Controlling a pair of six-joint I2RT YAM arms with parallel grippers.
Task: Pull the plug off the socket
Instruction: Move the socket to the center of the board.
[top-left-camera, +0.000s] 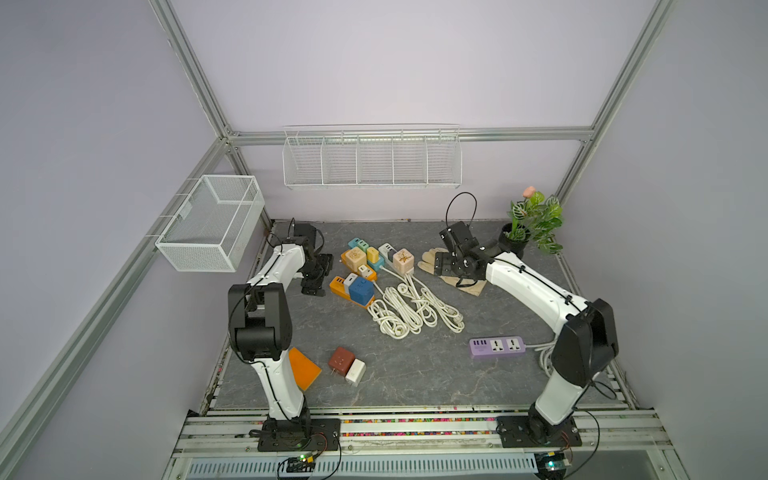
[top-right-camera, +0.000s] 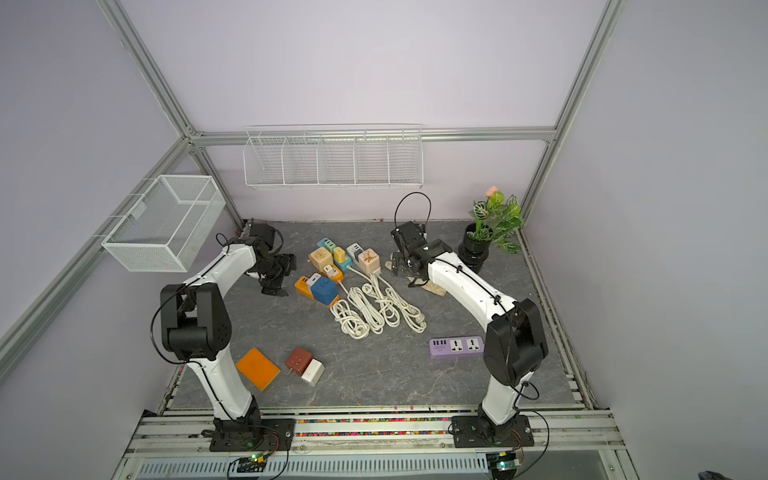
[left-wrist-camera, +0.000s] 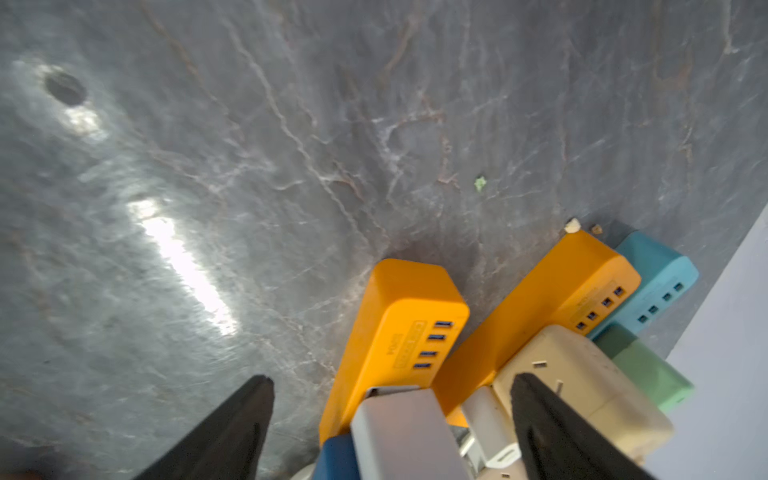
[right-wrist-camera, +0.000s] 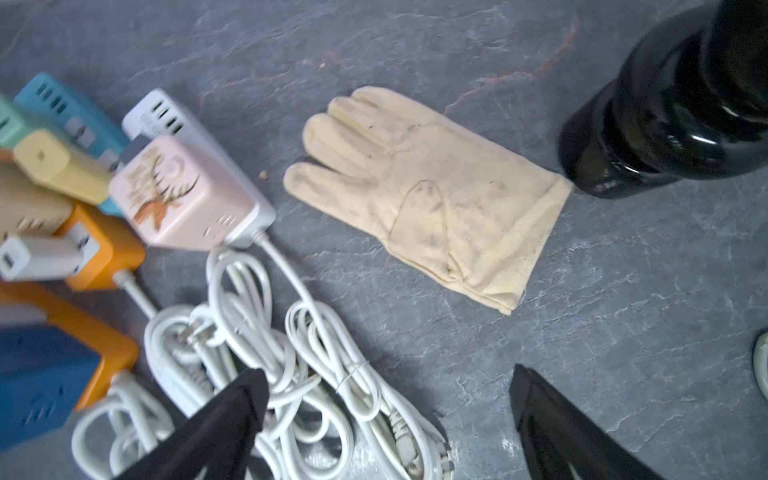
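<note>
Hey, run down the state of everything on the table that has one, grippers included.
Left gripper: open.
Right gripper: open.
Purple power strip: both sockets empty.
Blue cube adapter: plugged into orange power strip.
Brown adapter: unplugged, lying loose.
White cords: coiled.
Glove: lying flat.

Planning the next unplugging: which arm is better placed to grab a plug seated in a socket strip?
Likely left. The left gripper is open right beside the grey plug on the orange strip; the right gripper is open over the glove.
</note>
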